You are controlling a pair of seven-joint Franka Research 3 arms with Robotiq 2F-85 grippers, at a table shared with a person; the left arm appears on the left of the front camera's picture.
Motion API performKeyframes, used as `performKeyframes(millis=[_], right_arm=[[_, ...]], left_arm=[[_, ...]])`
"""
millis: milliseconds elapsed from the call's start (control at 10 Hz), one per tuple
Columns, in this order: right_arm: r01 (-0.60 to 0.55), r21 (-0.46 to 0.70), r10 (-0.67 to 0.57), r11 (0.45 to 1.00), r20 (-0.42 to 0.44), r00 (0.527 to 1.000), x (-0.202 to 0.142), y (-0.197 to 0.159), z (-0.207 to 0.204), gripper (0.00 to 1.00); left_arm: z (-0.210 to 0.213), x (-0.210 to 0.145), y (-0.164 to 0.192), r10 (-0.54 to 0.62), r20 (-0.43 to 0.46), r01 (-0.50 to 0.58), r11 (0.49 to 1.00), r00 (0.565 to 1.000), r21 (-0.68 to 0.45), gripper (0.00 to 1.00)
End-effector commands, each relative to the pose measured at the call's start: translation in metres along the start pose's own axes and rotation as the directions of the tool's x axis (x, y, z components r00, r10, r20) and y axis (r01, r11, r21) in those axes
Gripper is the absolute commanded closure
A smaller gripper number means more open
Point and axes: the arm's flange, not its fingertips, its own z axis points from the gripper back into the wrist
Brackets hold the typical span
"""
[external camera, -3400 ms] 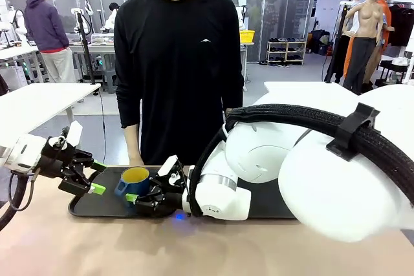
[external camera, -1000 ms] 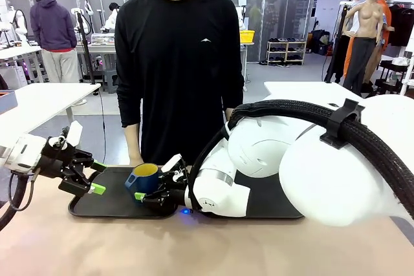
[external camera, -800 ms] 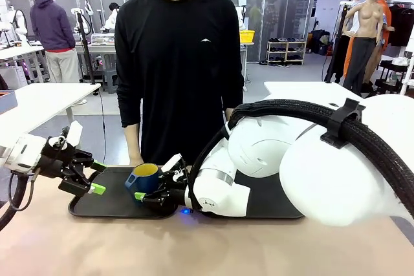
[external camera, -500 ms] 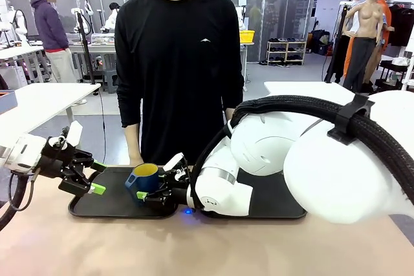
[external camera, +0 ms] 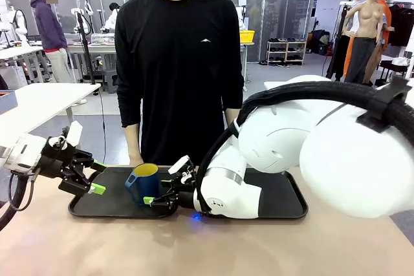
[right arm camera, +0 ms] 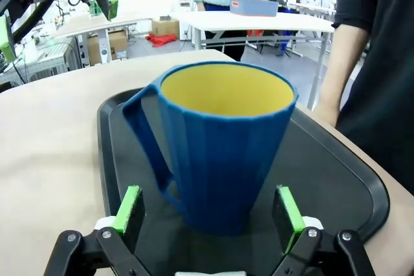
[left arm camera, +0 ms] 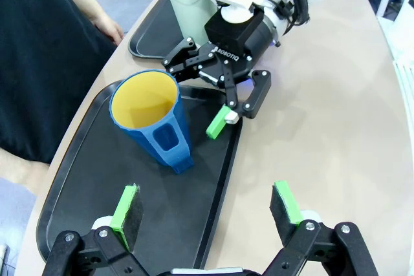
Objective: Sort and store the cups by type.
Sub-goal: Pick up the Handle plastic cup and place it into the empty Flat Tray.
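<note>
The dark blue mug (external camera: 143, 183) with a yellow inside stands upright on the left black tray (external camera: 107, 206). My right gripper (external camera: 162, 196) is open low over that tray, just right of the mug (right arm camera: 220, 150), its green pads (right arm camera: 289, 214) apart from the mug's sides. The left gripper (external camera: 96, 178) hovers open at the tray's left end, with nothing between its pads (left arm camera: 127, 207). From the left wrist the mug (left arm camera: 155, 121) stands ahead, the right gripper (left arm camera: 200, 92) behind it. The pale mint tumbler (left arm camera: 187, 1) stands upright on a second tray beyond.
A second black tray (external camera: 284, 193) lies to the right, partly under my right arm. A person in black stands at the far edge, one hand (external camera: 134, 159) near the left tray. Bare tan tabletop (external camera: 129, 244) stretches in front of the trays.
My right arm has moved to the right and down with the mug and opened its gripper; the mug now stands on the left tray. The left arm has not moved.
</note>
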Motion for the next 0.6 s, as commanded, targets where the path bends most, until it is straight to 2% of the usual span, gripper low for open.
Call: performKeyframes(millis=[0, 200, 500], right_arm=[[-0.063, -0.098, 0.06, 0.993, -0.034, 0.998, -0.034, 0.079, 0.02, 0.0], [-0.089, -0.078, 0.083, 0.993, -0.082, 0.993, -0.032, 0.085, 0.045, 0.0], [-0.078, -0.073, 0.069, 0.994, -0.11, 0.992, -0.033, 0.091, 0.076, 0.0]], left_arm=[[-0.002, 0.0, -0.001, -0.013, 0.024, 0.013, 1.0, 1.0, 0.016, 0.0], [-0.002, 0.0, -0.001, -0.013, 0.024, 0.013, 1.0, 1.0, 0.016, 0.0], [-0.002, 0.0, -0.001, -0.013, 0.024, 0.013, 1.0, 1.0, 0.016, 0.0]])
